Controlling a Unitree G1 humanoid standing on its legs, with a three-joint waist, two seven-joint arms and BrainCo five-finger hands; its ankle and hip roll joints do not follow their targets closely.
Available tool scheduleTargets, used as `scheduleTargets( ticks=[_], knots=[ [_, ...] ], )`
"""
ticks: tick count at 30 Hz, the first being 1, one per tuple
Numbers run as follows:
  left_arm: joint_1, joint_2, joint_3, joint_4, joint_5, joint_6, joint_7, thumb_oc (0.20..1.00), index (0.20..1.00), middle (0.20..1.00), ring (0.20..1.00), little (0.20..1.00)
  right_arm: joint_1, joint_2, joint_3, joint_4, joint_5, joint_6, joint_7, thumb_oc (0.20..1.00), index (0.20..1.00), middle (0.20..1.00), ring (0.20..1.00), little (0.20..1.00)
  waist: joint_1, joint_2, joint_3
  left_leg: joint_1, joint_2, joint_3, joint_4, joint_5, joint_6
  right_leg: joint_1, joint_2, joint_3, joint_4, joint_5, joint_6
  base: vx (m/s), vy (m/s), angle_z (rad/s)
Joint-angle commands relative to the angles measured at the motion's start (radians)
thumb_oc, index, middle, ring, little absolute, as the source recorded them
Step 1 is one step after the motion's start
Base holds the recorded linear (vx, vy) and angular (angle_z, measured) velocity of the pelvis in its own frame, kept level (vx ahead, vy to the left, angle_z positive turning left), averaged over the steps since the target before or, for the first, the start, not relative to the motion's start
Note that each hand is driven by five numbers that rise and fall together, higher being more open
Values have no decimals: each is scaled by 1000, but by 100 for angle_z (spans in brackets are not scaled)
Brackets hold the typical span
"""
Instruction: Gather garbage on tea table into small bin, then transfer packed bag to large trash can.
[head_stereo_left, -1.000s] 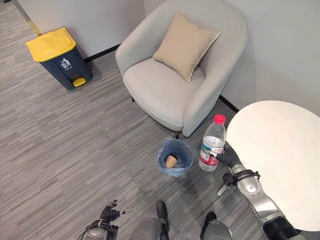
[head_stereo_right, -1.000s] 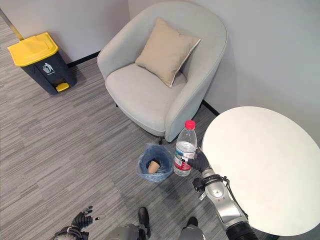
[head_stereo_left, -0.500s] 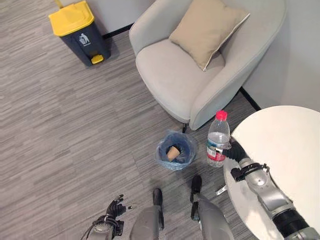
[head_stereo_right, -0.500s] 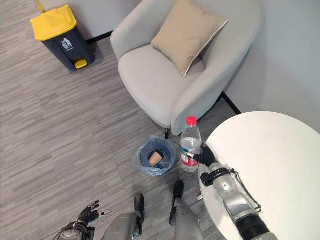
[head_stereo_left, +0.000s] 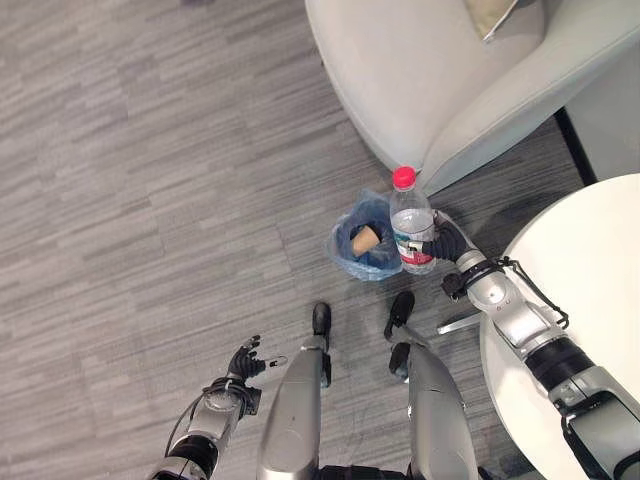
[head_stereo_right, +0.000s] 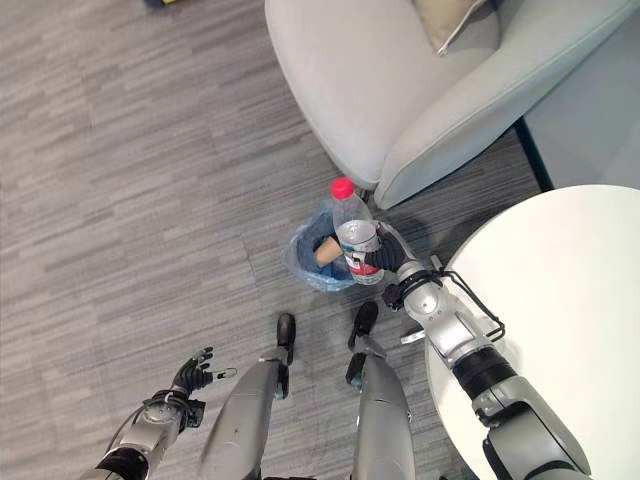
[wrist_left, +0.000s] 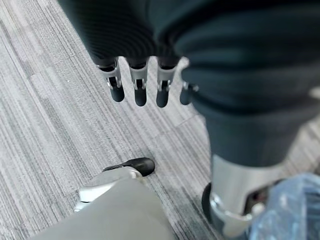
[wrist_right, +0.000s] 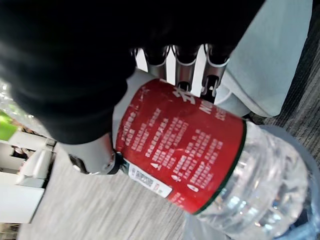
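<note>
Right hand (head_stereo_left: 447, 241) was curled round a clear plastic bottle (head_stereo_left: 411, 231) with a red cap and red label, holding it upright by the lower body. In the right wrist view the fingers (wrist_right: 185, 64) wrapped over the label from one side and the thumb pressed against the other, with the bottle (wrist_right: 200, 156) lying across the palm.

The bottle stood above the near edge of the small bin (head_stereo_left: 347, 256), which was lined with a blue bag and sat on the grey striped floor (head_stereo_left: 150, 180). A brown paper cup (head_stereo_left: 363, 239) lay tipped on its side inside the bin. The bottle's base was level with the bin's rim on the side toward the round white desk (head_stereo_left: 580, 290); whether it touched the bag I could not tell.

The bin sat just in front of a light grey armchair (head_stereo_left: 420, 70), near its front corner, and between the chair and the desk. A corner of a beige cushion (head_stereo_left: 490, 14) showed on the chair seat.

Left hand (head_stereo_left: 243, 361) hung low by the robot's left side, well apart from the bin, over bare floor. In the left wrist view its fingers (wrist_left: 139, 87) were straight and relaxed, holding nothing
</note>
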Motion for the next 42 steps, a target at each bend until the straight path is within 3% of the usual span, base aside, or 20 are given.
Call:
scheduleTargets(
  ticks=[1,11,20,21,22,30,38,42],
  knots=[
    [7,51,-35,-36,-49,-28,44,1000,1000,1000,1000,1000,-41,32,-27,-26,-37,-34,-131,200,200,200,200,200,-4,6,-49,-125,-31,8,175,-126,18,-55,-54,70,148,-193,84,-105,76,21],
    [-83,84,-95,-99,-78,-41,77,1000,1000,1000,1000,1000,-315,7,-44,197,7,1,-258,200,200,200,200,200,7,46,-59,-544,-66,1,448,-173,51,-487,-106,160,459,-278,38,-52,32,12],
    [-87,92,-137,-118,-111,-49,79,1000,1000,1000,1000,1000,-502,-25,55,364,76,0,-260,200,200,200,200,200,38,54,-89,-707,-83,-10,527,-168,56,-648,-123,186,548,-285,25,-3,-4,1],
    [-94,90,-147,-109,-115,-47,82,1000,1000,1000,1000,1000,-520,-9,80,414,92,5,-246,539,539,539,539,539,42,52,-90,-723,-85,-15,532,-163,54,-664,-127,185,559,-285,23,-24,-30,6],
    [-97,90,-150,-107,-117,-46,84,1000,1000,1000,1000,1000,-526,-3,91,440,99,9,-240,1000,1000,1000,1000,1000,42,51,-91,-734,-86,-17,536,-161,54,-674,-128,186,565,-284,22,-15,-20,7],
    [-110,88,-154,-98,-110,-41,90,1000,1000,1000,1000,1000,-477,20,138,468,57,35,-210,1000,1000,1000,1000,1000,35,36,-97,-753,-87,-28,530,-149,50,-683,-122,176,555,-272,25,-12,-9,6],
    [-101,62,-113,-108,-53,-37,87,1000,1000,1000,1000,1000,-309,-92,138,163,-208,11,-217,1000,1000,1000,1000,1000,1,-1,-116,-696,-71,-42,424,-130,47,-624,-93,148,459,-239,54,-38,-14,-3],
    [-101,69,-105,-107,-35,-39,86,1000,1000,1000,1000,1000,-303,-114,195,155,-299,15,-192,1000,1000,1000,1000,1000,-1,-9,-116,-672,-62,-44,386,-122,42,-598,-83,135,424,-225,67,-28,-18,-2]
  ],
)
